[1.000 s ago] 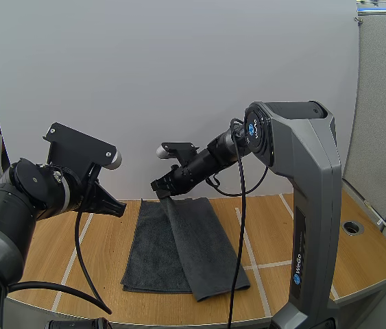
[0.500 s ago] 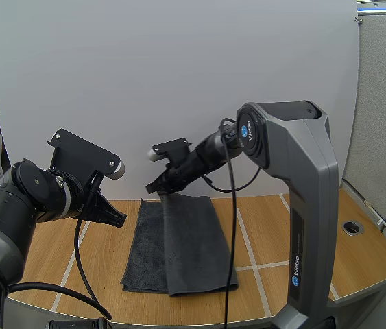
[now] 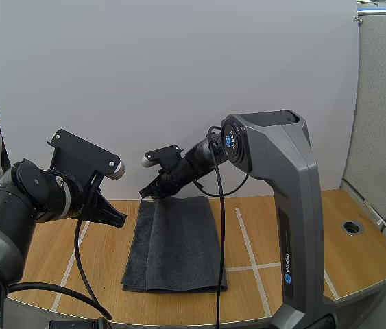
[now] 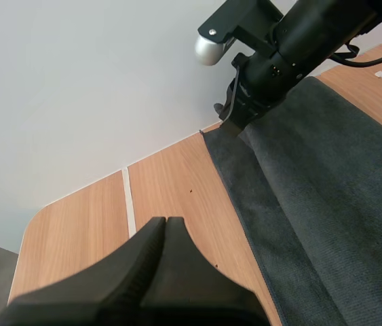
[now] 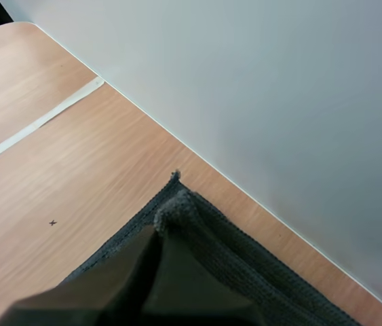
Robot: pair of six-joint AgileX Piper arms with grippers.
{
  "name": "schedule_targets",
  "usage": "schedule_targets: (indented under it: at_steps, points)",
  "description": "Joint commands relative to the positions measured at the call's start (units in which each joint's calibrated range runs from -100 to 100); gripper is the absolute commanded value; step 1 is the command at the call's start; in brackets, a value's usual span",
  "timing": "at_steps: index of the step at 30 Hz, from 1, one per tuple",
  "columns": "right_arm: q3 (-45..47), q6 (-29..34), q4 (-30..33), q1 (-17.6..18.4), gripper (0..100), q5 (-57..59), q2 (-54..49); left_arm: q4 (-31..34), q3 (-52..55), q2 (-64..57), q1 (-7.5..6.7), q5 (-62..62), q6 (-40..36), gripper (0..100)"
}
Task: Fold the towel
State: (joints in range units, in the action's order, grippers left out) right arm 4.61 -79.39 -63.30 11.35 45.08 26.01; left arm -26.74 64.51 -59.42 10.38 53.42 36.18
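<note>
Wood surface (image 3: pixel 282 226) first: dark grey towel (image 3: pixel 179 240) lay mid-surface, lengthwise front to back. Right arm (image 3: pixel 275 171) had swung left in the last sec, so the top flap, slanting off right a sec ago, now sat nearly square on the lower layer, w/ a thin strip bare at the left. Right jaws were clamped on the far-left folded corner (image 5: pixel 177 204), low over the surface. Left jaws were clenched on nothing, hovering left of the towel. Fold looked approx done; release next, I'd judge
</note>
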Motion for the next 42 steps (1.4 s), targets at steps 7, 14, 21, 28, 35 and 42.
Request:
schedule_targets:
  at_steps: [7, 14, 21, 28, 35, 42]
  points:
    - [-1.61, -0.37, -0.74, 2.03, 0, -4.32, 3.90, -0.24, 0.10, -0.34, -0.08, 2.74, -0.65, 0]
    - [-4.32, -0.37, -3.02, 2.12, 33, -5.52, 5.70, -0.37, 0.10, -0.34, -0.08, 11.15, -0.65, 0]
    - [-4.51, -0.37, -4.03, 2.21, 91, -7.31, 5.57, -0.37, 0.10, -0.34, -0.08, 11.58, -0.65, 0]
    - [-4.38, 3.06, -0.48, 2.21, 100, -1.44, -0.61, -0.37, 0.10, -0.34, -0.08, 11.58, -0.65, 0]
    - [-2.78, 11.26, 10.61, -0.03, 95, 17.39, -8.23, -0.13, 0.10, -0.34, -0.08, 11.53, -0.65, 0]
    - [8.95, 10.56, 13.08, -6.40, 22, 28.14, -18.43, -0.15, 0.10, -0.34, -0.08, 8.84, -0.65, 0]
